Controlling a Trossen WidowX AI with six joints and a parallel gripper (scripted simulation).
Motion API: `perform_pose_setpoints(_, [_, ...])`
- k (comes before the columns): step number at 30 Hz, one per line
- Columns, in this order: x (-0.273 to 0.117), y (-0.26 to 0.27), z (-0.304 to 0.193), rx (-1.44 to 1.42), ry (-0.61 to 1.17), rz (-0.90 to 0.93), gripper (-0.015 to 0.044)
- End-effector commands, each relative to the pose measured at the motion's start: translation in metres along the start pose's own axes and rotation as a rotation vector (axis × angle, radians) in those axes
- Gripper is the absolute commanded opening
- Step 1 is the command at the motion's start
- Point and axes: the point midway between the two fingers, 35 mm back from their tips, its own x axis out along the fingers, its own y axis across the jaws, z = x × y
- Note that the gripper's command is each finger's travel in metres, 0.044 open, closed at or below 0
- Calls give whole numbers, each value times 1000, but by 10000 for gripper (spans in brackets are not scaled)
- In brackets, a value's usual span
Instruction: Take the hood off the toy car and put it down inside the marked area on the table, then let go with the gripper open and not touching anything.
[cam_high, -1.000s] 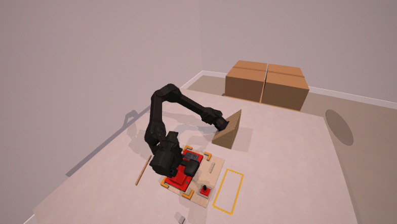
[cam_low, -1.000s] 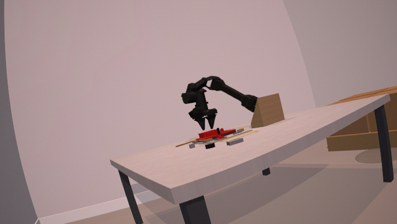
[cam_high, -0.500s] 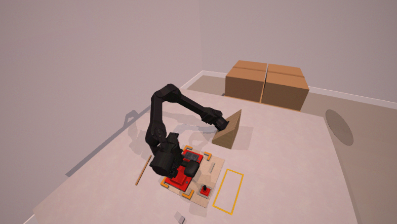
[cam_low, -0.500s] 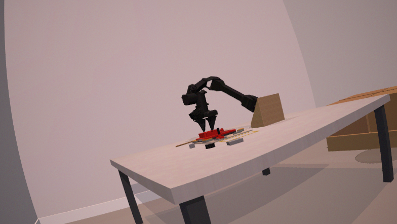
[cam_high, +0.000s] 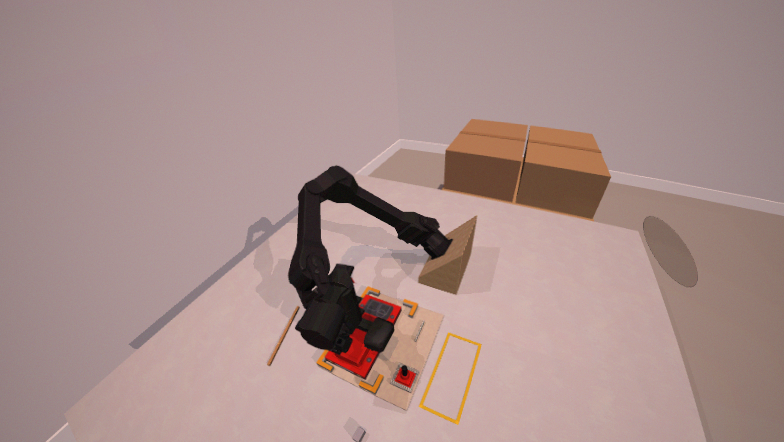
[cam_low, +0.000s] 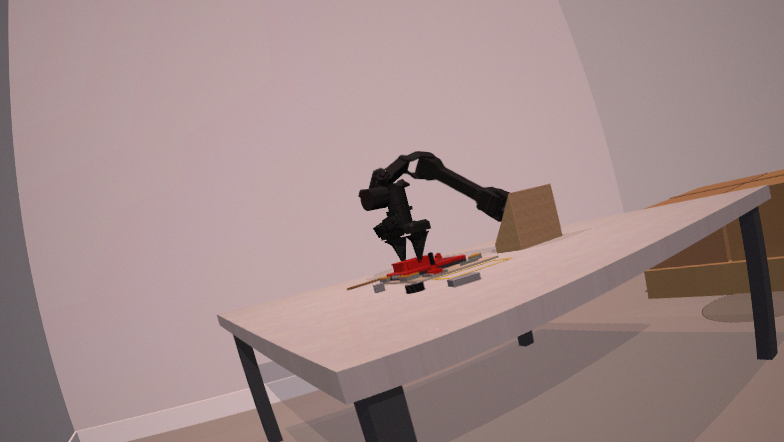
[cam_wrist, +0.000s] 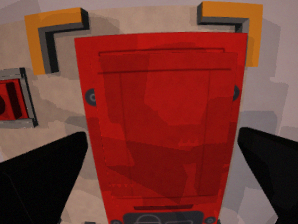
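The red toy car (cam_high: 348, 364) (cam_low: 425, 266) lies flat on a tan board (cam_high: 423, 340) between orange corner brackets (cam_high: 409, 307) (cam_wrist: 52, 30). Its hood (cam_wrist: 165, 110) is a flat red panel that fills the wrist view and sits in place on the car. My gripper (cam_high: 359, 339) (cam_low: 410, 256) (cam_wrist: 162, 137) is open and empty. It points straight down, just above the car, with one black finger on each side of the hood. I cannot tell whether the fingers touch it. The marked area (cam_high: 434, 373) is a yellow rectangle outline on the table, right of the board.
A small red fixture with a black knob (cam_high: 404, 377) (cam_wrist: 12, 97) stands on the board beside the car. A wooden wedge (cam_high: 450, 258) (cam_low: 529, 216) holds the arm's base. A thin stick (cam_high: 282, 336) lies left. A grey block (cam_high: 356, 429) lies near the front. Cardboard boxes (cam_high: 527, 164) stand behind the table.
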Motion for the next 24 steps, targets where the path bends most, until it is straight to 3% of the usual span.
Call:
perform_pose_setpoints(1, [4, -1, -2, -9, 6, -7, 440])
perform_pose_setpoints(21, [13, -1, -2, -9, 6, -8, 440])
perform_pose_setpoints(24, [10, 0, 0, 0, 0, -1, 361])
